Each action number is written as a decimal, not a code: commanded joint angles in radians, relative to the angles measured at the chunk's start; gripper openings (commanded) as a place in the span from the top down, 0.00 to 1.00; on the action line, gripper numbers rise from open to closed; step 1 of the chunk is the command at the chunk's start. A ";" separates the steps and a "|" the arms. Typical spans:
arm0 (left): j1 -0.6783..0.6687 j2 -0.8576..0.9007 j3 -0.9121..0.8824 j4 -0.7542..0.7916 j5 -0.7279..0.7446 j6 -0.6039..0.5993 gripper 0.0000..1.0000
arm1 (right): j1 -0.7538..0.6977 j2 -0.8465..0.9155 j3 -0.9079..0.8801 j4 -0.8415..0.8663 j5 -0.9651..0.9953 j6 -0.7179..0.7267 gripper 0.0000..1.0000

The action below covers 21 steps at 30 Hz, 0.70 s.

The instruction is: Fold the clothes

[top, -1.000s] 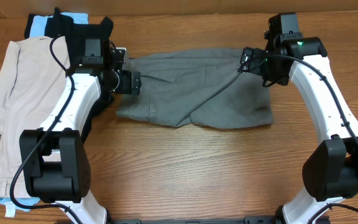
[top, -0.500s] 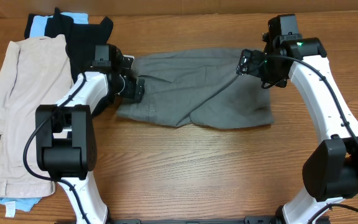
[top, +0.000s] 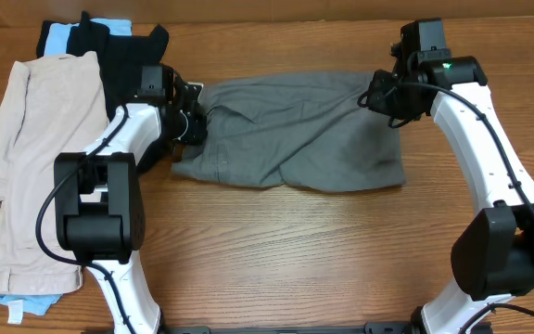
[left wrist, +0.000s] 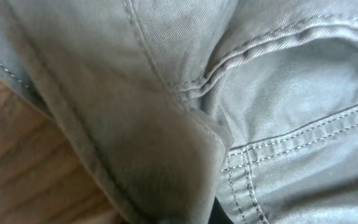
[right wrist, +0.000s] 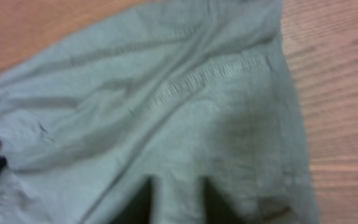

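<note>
The beige shorts (top: 26,158) are lying along the table's (top: 276,250) near-left edge. Further in, the grey shorts (top: 295,139) are spreading across the middle, with the left gripper (top: 196,127) meeting their left edge and the right gripper (top: 376,93) hovering above their far-right corner. The wrist cameras are showing stitched seams and some bare table in each frame, with fabric hiding the left fingers, so I cannot tell that pincer's grip. Farthest back, a black garment (top: 123,51) is overlapping a light-blue garment (top: 58,39).

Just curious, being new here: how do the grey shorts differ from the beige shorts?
The grey shorts lie crosswise in the middle; the beige shorts lie lengthwise at the left edge. The left hand is at the grey shorts' left end and the right hand above their right end; no hand touches the beige shorts. Both lie spread on the table.
</note>
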 commanded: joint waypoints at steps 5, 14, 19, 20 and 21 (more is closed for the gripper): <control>0.012 -0.053 0.247 -0.253 0.000 -0.021 0.96 | -0.005 0.100 -0.019 0.047 -0.070 0.032 0.96; 0.012 -0.126 0.498 -0.518 -0.003 -0.001 0.96 | -0.005 0.266 -0.020 0.059 -0.116 0.038 0.96; 0.011 -0.132 0.637 -0.640 -0.003 0.039 0.96 | -0.005 0.311 -0.026 0.059 -0.143 0.051 0.96; 0.008 -0.132 0.668 -0.663 0.000 0.046 0.96 | -0.004 0.317 -0.031 0.066 -0.158 0.051 0.96; 0.004 -0.132 0.691 -0.678 0.001 0.047 0.96 | -0.001 0.319 -0.039 0.075 -0.169 0.051 0.96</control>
